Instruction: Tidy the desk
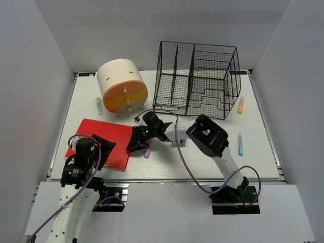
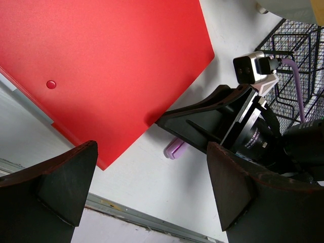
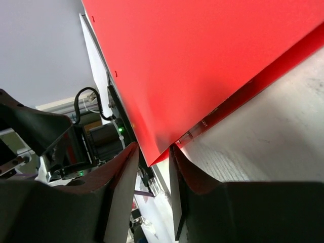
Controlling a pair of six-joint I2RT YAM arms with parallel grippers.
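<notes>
L arm (image 1: 76,169) folded low by its base; L gripper (image 2: 152,190) jaws wide apart. R arm (image 1: 208,135) extended leftward; R gripper (image 3: 153,152) jaws pinched on red folder (image 3: 202,61) corner.

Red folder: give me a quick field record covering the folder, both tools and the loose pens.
red folder: front left of desk
right tool: closed onto the folder's right edge
left tool: open, empty, above the folder's near edge
purple pen: on the desk beside the folder, under the right tool
green pen: loose, far left
orange pen: loose, far right
blue pen: loose, right
</notes>
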